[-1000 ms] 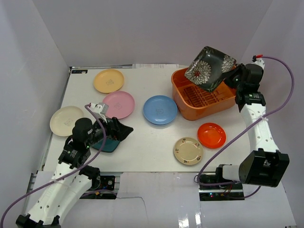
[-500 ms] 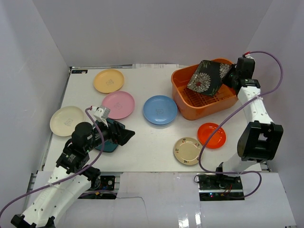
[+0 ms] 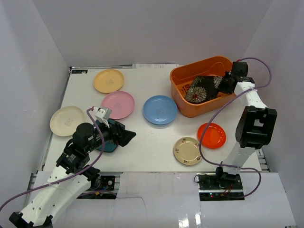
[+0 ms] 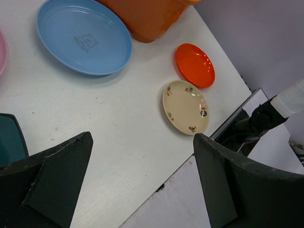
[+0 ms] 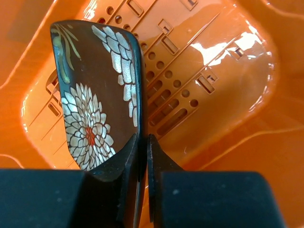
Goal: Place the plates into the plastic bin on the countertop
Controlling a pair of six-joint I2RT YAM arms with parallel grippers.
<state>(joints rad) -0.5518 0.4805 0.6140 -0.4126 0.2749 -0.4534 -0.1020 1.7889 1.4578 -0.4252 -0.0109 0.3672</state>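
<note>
The right claw (image 5: 142, 147) is pinched nearly shut on the rim of the square black floral plate (image 5: 95, 109), down inside the plastic bin (image 5: 228, 71). The plate hangs tilted on edge above the slotted floor; whether its lower edge touches that floor I cannot tell. The bin (image 3: 190, 107) sits at the far right corner of the countertop (image 3: 142, 80).

By my reading, one plate is almost delivered and only the release is left for it. Seven plates lie outside the bin. The blue plate (image 3: 160, 109) is just beside the bin's left wall. The red-orange plate (image 3: 211, 135) and the beige plate (image 3: 188, 150) lie toward the near right corner. The pink plate (image 3: 118, 104) is left of centre, the yellow plate (image 3: 109, 80) near the far left corner and the cream plate (image 3: 66, 120) at the left edge.

The left claw (image 4: 142, 180) is spread wide with nothing between its fingers, toward the near left corner. The dark teal plate (image 3: 105, 144) lies on the countertop just beside it.

Room is tight for the right claw: the bin's walls close round it and the right wall (image 3: 285, 71) stands near the arm, so straight up looks the safest way out. The middle of the table gives open space between the plates.
</note>
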